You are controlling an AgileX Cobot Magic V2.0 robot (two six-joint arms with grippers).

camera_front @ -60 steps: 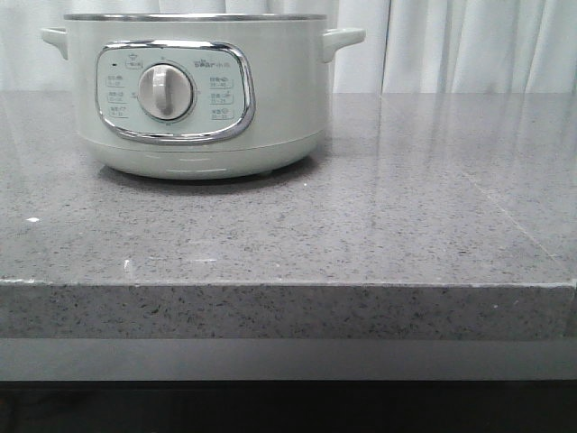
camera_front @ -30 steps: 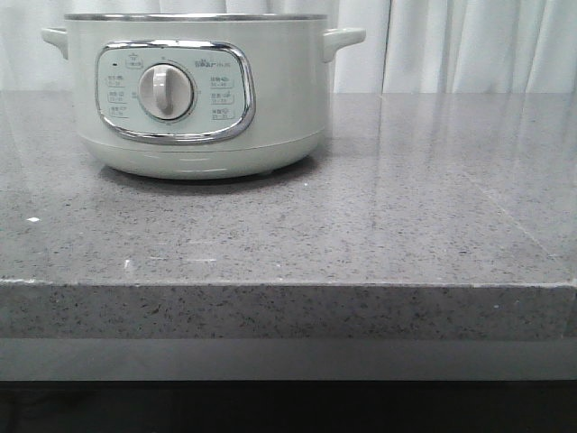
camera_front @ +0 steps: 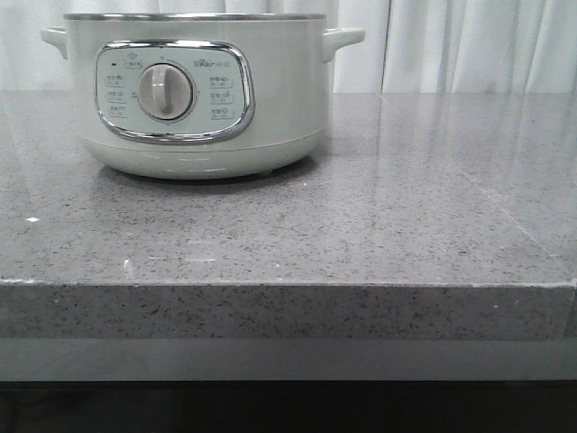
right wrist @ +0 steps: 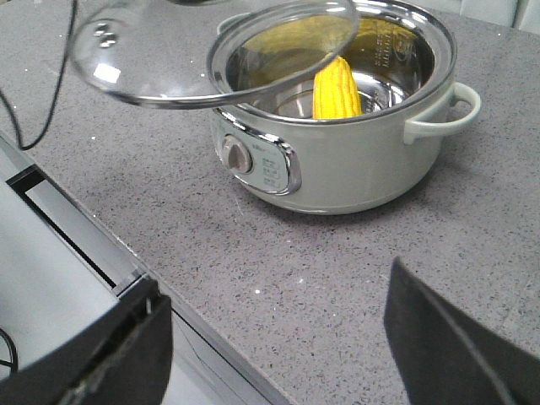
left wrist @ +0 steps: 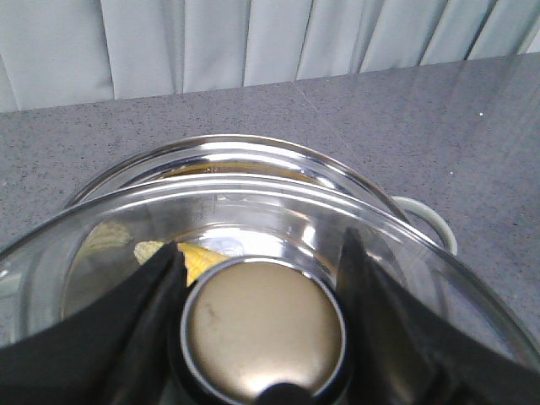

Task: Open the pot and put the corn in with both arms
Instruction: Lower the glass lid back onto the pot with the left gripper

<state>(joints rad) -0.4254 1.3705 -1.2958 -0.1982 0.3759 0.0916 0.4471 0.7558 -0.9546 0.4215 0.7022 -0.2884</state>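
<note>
The pale mint-green pot (camera_front: 198, 99) stands at the counter's back left; its top edge is just within the front view. In the right wrist view the pot (right wrist: 337, 169) is open, and the yellow corn (right wrist: 336, 89) leans upright inside it. My left gripper (left wrist: 261, 253) is shut on the round knob (left wrist: 263, 329) of the glass lid (right wrist: 186, 59) and holds the lid tilted above the pot, over the side away from the corn. The corn (left wrist: 198, 257) shows through the glass. My right gripper (right wrist: 277, 283) is open and empty, over the counter's front edge, well clear of the pot.
The grey speckled counter (camera_front: 361, 225) stretches to the right of the pot. Its front edge (right wrist: 110, 245) drops off under my right gripper. A black cable (right wrist: 51, 93) hangs from my left arm by the lid. White curtains (camera_front: 451, 45) hang behind.
</note>
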